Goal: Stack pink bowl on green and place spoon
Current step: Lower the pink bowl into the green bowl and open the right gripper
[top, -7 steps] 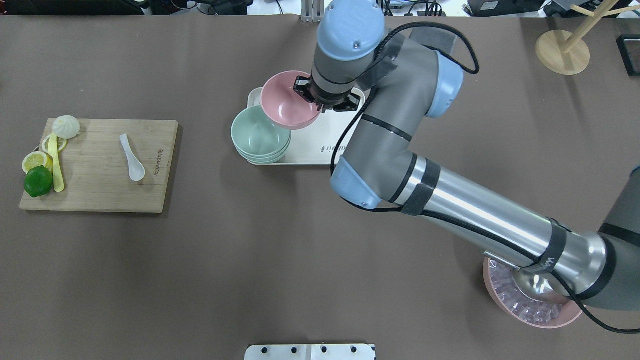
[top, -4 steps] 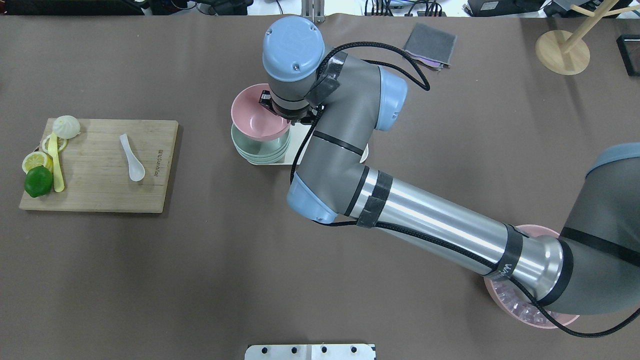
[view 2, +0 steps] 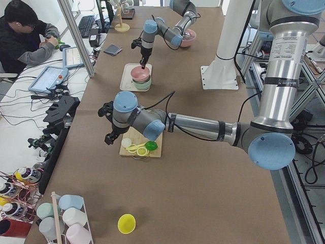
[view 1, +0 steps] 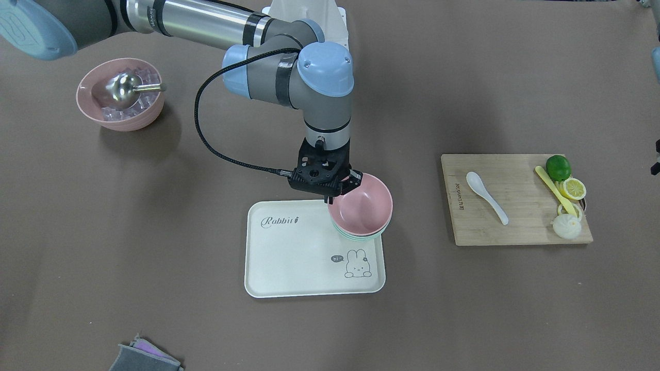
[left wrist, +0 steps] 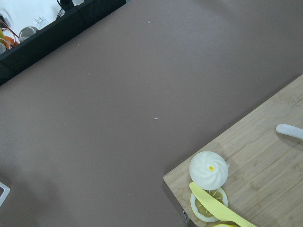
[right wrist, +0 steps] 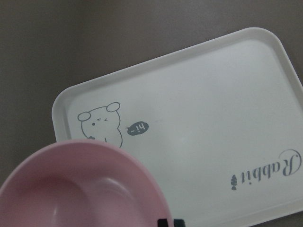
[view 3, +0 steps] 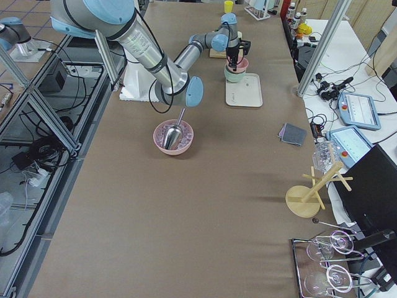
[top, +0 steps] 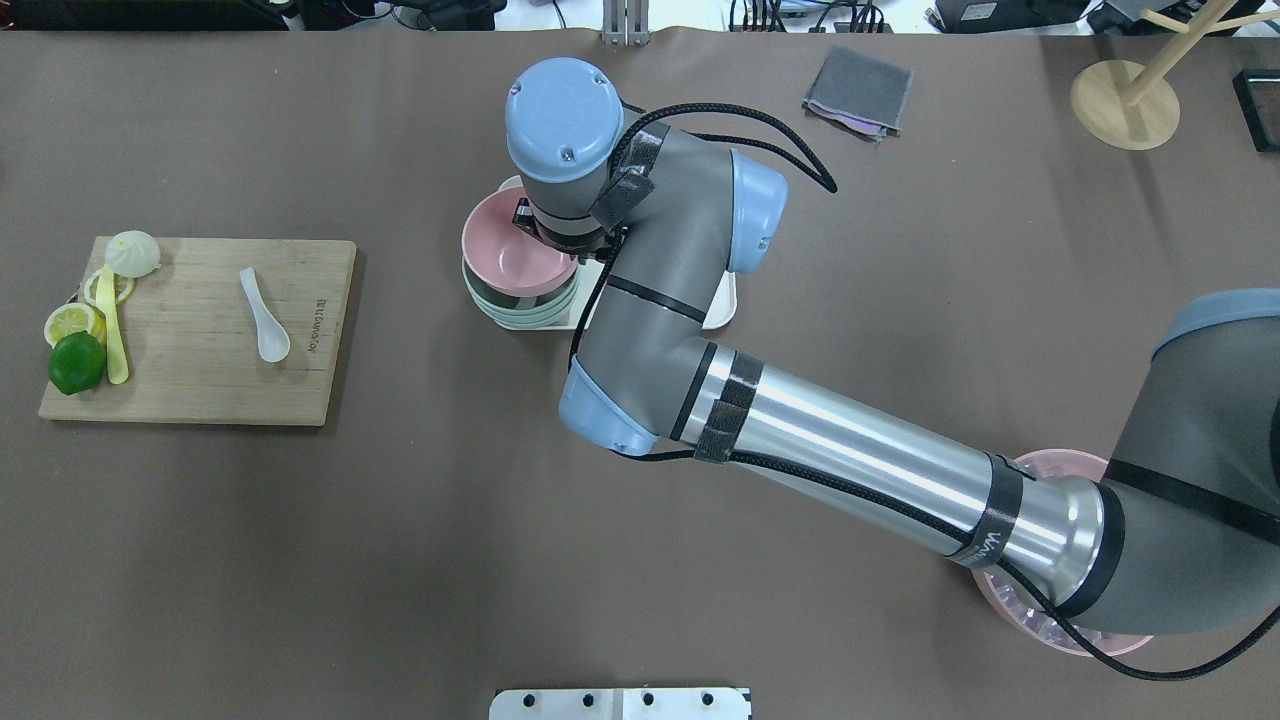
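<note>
The pink bowl point(view 1: 363, 206) sits nested in the stack of green bowls point(view 1: 361, 238) at a corner of the white rabbit tray point(view 1: 289, 257). It also shows in the overhead view point(top: 515, 255) above the green bowls point(top: 505, 308). My right gripper point(view 1: 336, 195) is shut on the pink bowl's rim; in the right wrist view the bowl point(right wrist: 80, 189) fills the lower left. The white spoon point(top: 264, 314) lies on the wooden cutting board point(top: 200, 390). My left gripper point(view 2: 107, 127) hovers by the board's far-left corner; it is open.
The board also holds a lime point(top: 76, 362), lemon slices point(top: 70, 320), a yellow knife point(top: 112, 330) and a white bun point(top: 133, 253). A pink bowl of ice with a metal scoop point(view 1: 121, 93) stands near the right arm's base. A grey cloth point(top: 858, 90) lies at the back.
My right arm carried the pink bowl leftwards from above the tray and lowered it into the green bowls. The spoon and the board's items have not moved.
</note>
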